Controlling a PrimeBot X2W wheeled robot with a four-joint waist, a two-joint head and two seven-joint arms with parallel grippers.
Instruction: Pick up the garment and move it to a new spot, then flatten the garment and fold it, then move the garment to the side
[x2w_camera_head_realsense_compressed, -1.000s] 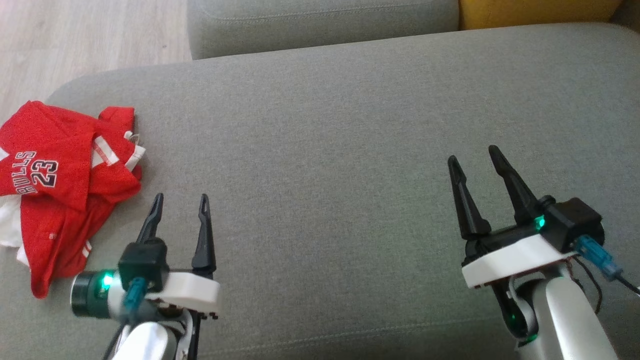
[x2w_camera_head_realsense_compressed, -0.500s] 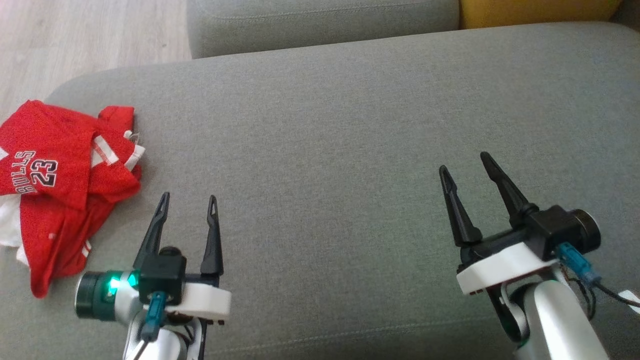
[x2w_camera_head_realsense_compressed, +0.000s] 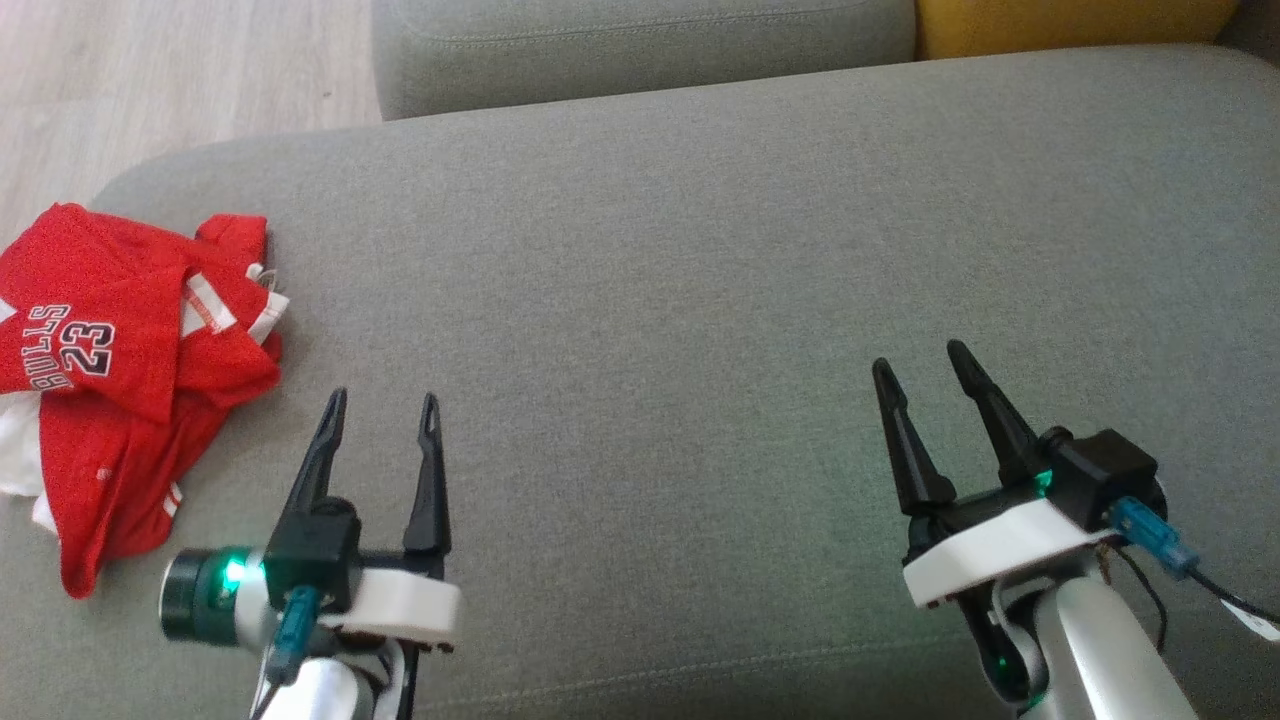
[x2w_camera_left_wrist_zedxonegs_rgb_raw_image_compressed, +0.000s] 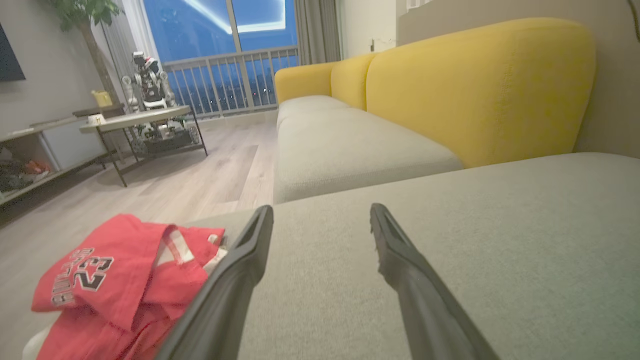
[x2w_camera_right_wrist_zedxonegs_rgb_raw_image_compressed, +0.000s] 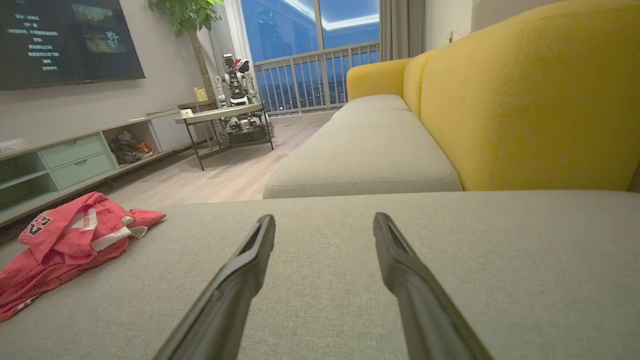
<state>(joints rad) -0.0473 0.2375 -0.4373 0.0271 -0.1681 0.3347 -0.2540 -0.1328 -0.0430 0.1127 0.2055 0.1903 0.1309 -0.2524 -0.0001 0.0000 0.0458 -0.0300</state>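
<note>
Crumpled red jersey (x2w_camera_head_realsense_compressed: 120, 370) on grey woven cushion (x2w_camera_head_realsense_compressed: 700, 250); left end effector (x2w_camera_head_realsense_compressed: 385, 395), right end effector (x2w_camera_head_realsense_compressed: 917, 354) wide, empty.

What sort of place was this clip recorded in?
Most likely a home living room: a grey-and-yellow sofa, a wall-mounted TV above a low cabinet, and a balcony railing outside a large window. The red jersey lies on a grey cushion.

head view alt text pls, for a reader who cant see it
A crumpled red Bulls 23 jersey lies at the left edge of a grey sofa cushion. The left gripper and right gripper show low in frame, jaws open and empty, the left one nearest the jersey.
</note>
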